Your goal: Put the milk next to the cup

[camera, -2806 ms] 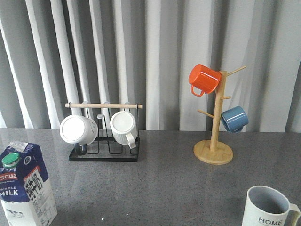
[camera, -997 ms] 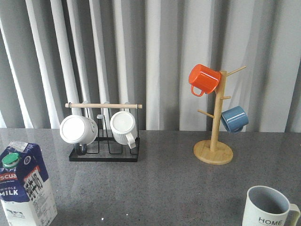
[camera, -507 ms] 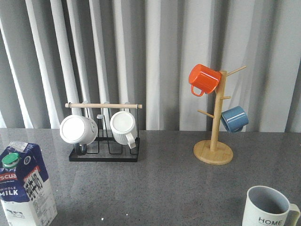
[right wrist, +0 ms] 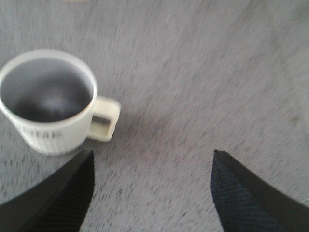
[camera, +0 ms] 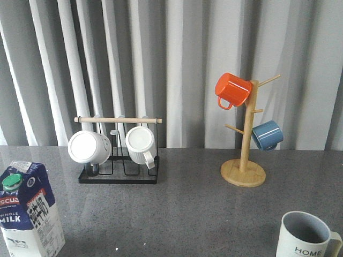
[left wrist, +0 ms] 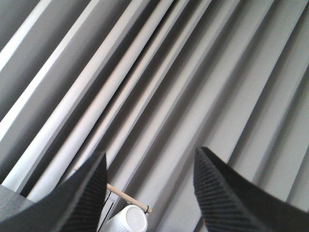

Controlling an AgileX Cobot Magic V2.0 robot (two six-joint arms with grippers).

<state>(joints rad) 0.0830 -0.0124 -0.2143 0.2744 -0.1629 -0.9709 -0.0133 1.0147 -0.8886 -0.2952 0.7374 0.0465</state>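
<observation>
The milk [camera: 29, 211], a dark-blue and white carton with a green cap, stands upright at the table's near left corner. The cup [camera: 305, 235], a white mug with a grey inside and "HOME" lettering, stands at the near right. It also shows in the right wrist view [right wrist: 48, 104], handle turned toward the fingers' gap. My right gripper [right wrist: 153, 152] is open and empty above bare table beside the cup. My left gripper [left wrist: 151, 153] is open and empty, raised and facing the curtain. Neither gripper shows in the front view.
A black rack [camera: 119, 176] with two ribbed white mugs stands at the back left; one ribbed mug [left wrist: 129, 220] shows in the left wrist view. A wooden mug tree [camera: 244, 171] with an orange mug [camera: 232, 90] and a blue mug [camera: 267, 135] stands at the back right. A grey curtain hangs behind.
</observation>
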